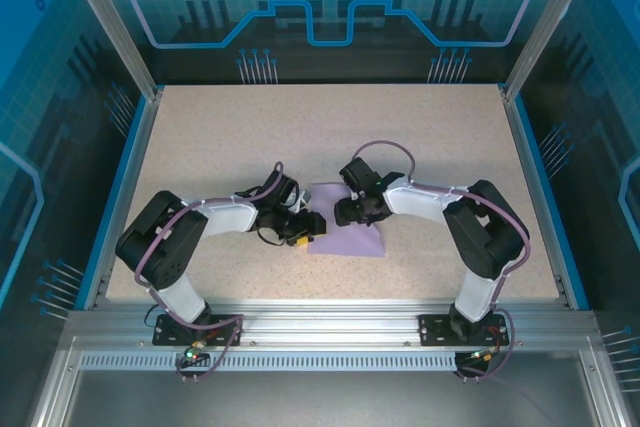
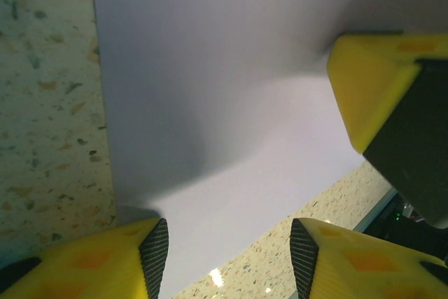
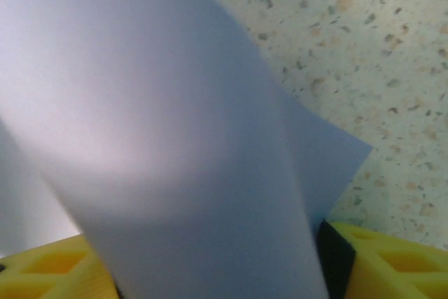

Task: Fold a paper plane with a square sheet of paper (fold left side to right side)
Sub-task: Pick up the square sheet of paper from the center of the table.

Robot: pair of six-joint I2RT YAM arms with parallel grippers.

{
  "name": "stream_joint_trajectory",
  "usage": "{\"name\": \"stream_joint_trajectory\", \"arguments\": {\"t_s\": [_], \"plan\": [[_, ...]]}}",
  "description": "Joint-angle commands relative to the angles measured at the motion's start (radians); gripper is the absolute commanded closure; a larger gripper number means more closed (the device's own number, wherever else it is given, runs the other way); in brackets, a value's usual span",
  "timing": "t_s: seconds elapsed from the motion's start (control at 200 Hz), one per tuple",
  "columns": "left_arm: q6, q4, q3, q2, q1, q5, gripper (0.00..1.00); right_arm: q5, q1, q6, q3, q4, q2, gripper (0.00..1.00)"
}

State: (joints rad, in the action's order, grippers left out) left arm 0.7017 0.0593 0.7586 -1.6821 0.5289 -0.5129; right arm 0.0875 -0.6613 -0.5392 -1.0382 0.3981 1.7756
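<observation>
The square sheet of paper (image 1: 352,238), plain lavender, lies on the speckled table between the two arms. My left gripper (image 1: 306,226) is at its left edge. In the left wrist view the paper (image 2: 224,89) lies flat under my left gripper (image 2: 227,246), whose jaws stand apart with nothing pinched. My right gripper (image 1: 346,211) is over the sheet's upper part. In the right wrist view a flap of the paper (image 3: 175,138) curls up in front of the camera and hides the gap of my right gripper (image 3: 210,274). Its yellow fingers (image 3: 381,260) stand wide apart on either side.
The speckled table (image 1: 300,137) has blue side rails and a metal front rail. A yellow finger of the right gripper (image 2: 381,89) hangs close over the sheet in the left wrist view. Free surface lies behind and beside the paper.
</observation>
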Motion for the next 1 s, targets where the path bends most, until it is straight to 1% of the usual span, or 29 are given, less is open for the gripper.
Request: {"name": "stream_joint_trajectory", "arguments": {"t_s": [0.0,0.13,0.22,0.295,0.435,0.45,0.605,0.735,0.88,0.995], "plan": [[0.004,-0.019,0.007,0.009,0.011,0.047,0.46,-0.042,-0.01,0.005,0.009,0.03,-0.04,0.42],[-0.016,-0.012,0.005,0.065,0.01,0.06,0.42,-0.054,-0.001,0.026,0.016,0.011,-0.067,0.58],[-0.036,0.003,0.0,0.128,-0.006,0.068,0.36,-0.086,0.014,0.045,0.042,-0.026,-0.103,0.64],[-0.051,0.011,-0.013,0.189,-0.033,0.067,0.33,-0.145,0.035,0.066,0.077,-0.077,-0.149,0.67],[-0.062,-0.027,-0.069,0.332,-0.118,0.034,0.27,-0.268,0.081,0.112,0.154,-0.191,-0.282,0.71],[-0.062,-0.032,-0.076,0.349,-0.128,0.029,0.27,-0.282,0.087,0.115,0.184,-0.201,-0.299,0.71],[-0.073,-0.154,-0.142,0.528,-0.2,-0.051,0.17,-0.433,0.15,0.187,0.275,-0.266,-0.498,0.73],[-0.08,-0.262,-0.157,0.625,-0.207,-0.103,0.08,-0.591,0.193,0.248,0.287,-0.242,-0.645,0.74],[-0.079,-0.388,-0.149,0.655,-0.207,-0.209,0.05,-0.732,0.204,0.296,0.237,-0.166,-0.765,0.74],[-0.102,-0.42,-0.123,0.661,-0.203,-0.283,0.05,-0.829,0.203,0.308,0.176,-0.126,-0.815,0.74]]}}
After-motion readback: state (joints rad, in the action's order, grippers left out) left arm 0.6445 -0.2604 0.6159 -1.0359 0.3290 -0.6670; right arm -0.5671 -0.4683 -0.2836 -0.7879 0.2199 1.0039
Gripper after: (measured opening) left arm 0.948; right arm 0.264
